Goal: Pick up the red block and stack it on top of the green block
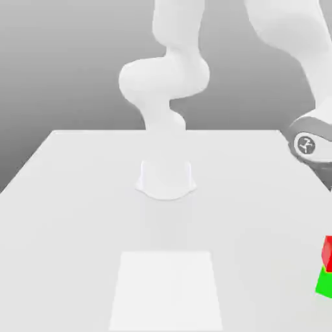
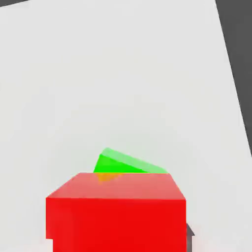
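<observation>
The red block (image 1: 328,251) is at the exterior view's far right edge, directly above the green block (image 1: 324,283) and touching or nearly touching it. Both are cut off by the frame edge. In the hand view the red block (image 2: 116,211) is large and close. Part of the green block (image 2: 123,164) pokes out from behind and under it, turned at an angle to the red one. The arm's wrist (image 1: 305,144) hangs above the two blocks at the exterior view's right.
The white table (image 1: 78,214) holds the arm's base (image 1: 165,178) at its middle back. A pale rectangular patch (image 1: 166,288) lies on the table near the front. The table's edge (image 2: 231,83) and the dark floor beyond it appear in the hand view.
</observation>
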`<action>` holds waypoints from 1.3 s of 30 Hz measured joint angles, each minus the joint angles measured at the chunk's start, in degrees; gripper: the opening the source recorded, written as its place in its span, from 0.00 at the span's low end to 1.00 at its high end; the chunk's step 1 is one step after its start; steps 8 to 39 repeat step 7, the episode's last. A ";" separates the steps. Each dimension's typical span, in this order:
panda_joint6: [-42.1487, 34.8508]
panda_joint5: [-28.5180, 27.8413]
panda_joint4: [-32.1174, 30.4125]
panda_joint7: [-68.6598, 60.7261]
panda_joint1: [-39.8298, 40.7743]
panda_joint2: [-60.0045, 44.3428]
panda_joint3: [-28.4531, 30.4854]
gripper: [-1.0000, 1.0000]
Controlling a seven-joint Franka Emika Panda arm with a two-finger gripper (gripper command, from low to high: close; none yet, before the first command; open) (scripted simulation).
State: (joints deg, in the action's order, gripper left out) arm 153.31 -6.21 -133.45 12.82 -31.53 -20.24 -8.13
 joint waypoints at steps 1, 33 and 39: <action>0.00 0.00 0.00 0.00 0.00 0.00 0.00 1.00; -2.80 0.99 -0.11 -0.69 0.27 3.02 -0.51 1.00; -2.80 0.99 -0.11 -0.69 0.27 3.02 -0.51 1.00</action>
